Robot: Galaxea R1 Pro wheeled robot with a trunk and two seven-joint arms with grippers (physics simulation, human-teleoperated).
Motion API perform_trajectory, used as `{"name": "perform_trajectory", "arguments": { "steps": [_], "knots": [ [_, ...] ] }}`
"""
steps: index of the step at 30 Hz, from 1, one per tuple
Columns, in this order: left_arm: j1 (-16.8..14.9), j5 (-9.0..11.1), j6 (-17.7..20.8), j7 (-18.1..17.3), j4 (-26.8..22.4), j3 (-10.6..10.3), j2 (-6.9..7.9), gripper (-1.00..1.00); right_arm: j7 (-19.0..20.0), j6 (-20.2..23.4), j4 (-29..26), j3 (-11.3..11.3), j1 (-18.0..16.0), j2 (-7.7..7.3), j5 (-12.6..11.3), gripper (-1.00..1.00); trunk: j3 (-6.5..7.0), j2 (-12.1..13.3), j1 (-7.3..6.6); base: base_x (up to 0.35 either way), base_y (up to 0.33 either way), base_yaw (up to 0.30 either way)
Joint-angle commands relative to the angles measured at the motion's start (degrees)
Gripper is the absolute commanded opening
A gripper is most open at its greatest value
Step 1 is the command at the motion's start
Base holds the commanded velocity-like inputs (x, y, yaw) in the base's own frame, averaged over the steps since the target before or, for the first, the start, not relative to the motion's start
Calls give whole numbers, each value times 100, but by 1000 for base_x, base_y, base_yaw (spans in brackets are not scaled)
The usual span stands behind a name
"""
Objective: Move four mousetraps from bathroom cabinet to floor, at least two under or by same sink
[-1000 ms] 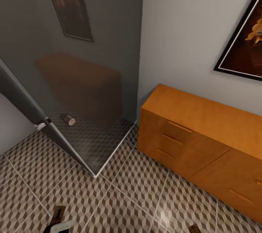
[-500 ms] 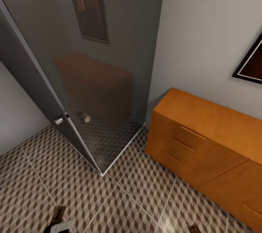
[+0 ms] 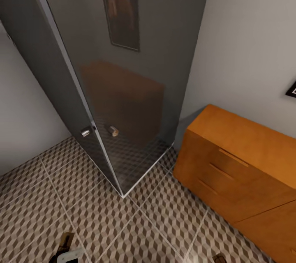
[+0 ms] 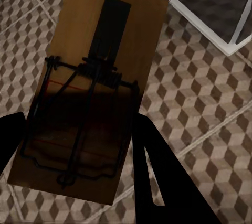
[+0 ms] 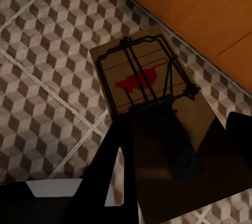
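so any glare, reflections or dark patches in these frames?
Head view: the grey glass shower panel mirrors the orange-brown wooden cabinet. Left wrist view: shadow darkens the tan wooden mousetrap. Right wrist view: the red-marked mousetrap goes dark towards the fingers.

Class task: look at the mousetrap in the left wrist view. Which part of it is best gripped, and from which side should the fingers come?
Grip the mousetrap across its two long wooden edges, one finger per side, near the spring end. The board is flat and narrow, so a pinch across its width probably holds firmest and avoids the dark wire bar. The left gripper appears to hold it this way.
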Motion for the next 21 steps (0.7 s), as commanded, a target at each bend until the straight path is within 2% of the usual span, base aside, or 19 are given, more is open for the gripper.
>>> {"name": "perform_trajectory", "arguments": {
  "steps": [1, 21],
  "knots": [
    [-4, -27, -5, 36, 8, -38, -3, -100, -42, -3, -8, 4, 3, 2, 22, -100, -1, -9, 3, 0, 0, 215],
    [-4, -29, -6, 36, 8, -38, -3, -100, -42, -4, -8, 4, 3, 6, 22, -100, 126, -9, 3, 0, 0, 215]
  ]
}}
